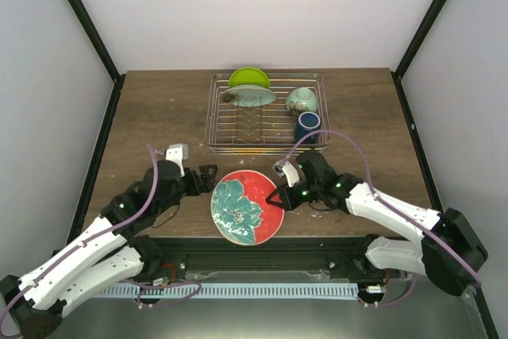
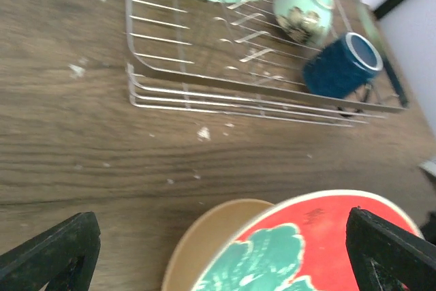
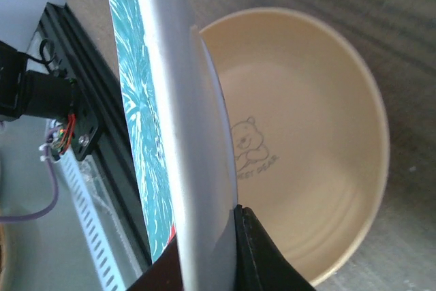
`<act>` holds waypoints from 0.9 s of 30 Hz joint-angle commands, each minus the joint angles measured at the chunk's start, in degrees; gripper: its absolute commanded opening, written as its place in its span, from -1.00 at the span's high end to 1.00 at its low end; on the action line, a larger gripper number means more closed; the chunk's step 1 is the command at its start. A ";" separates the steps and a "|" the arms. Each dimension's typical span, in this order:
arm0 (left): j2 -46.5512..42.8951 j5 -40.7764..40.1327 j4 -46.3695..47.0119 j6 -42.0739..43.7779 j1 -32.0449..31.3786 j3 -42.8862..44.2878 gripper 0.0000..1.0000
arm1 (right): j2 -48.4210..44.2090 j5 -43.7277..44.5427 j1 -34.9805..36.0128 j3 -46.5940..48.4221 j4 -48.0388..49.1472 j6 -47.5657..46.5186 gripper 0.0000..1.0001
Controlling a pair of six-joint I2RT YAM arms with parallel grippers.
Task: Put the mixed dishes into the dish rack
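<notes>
Above the wood-grain table, the glossy floral red plate is being pinched by the right gripper; the left gripper is being held open.

Between the open jaws of the left gripper, the red plate runs off the bottom edge, covering most of the peach-tan plate. Ahead of them the dish rack is cut off at the top. Above the pinch of the right gripper, the red plate's rim hides part of the peach-tan plate.
</notes>
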 commanded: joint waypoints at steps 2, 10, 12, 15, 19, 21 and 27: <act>4.41 -13.74 -9.74 2.40 -0.09 4.95 -1.00 | -2.43 5.77 0.37 10.44 -2.29 -6.34 0.99; 12.82 -11.93 -5.63 9.73 5.60 10.70 -1.00 | -8.01 26.56 0.32 24.46 -12.33 -12.98 0.99; 14.87 -9.01 -3.22 12.18 8.10 11.29 -1.00 | -9.28 32.23 0.26 27.28 -12.61 -14.69 0.99; 18.22 -4.87 0.88 15.65 10.97 12.28 -1.00 | -10.23 37.90 0.08 30.71 -10.35 -18.40 0.99; 22.44 7.00 6.63 21.04 15.28 13.93 -1.00 | -9.09 41.03 -0.89 33.72 -3.92 -24.51 0.99; 24.20 12.85 9.84 23.29 17.47 14.56 -1.00 | -7.26 41.42 -1.70 35.02 -0.85 -28.06 0.99; 29.08 24.13 13.82 31.49 19.94 17.79 -0.99 | -4.44 33.48 -6.49 31.89 16.01 -41.77 0.99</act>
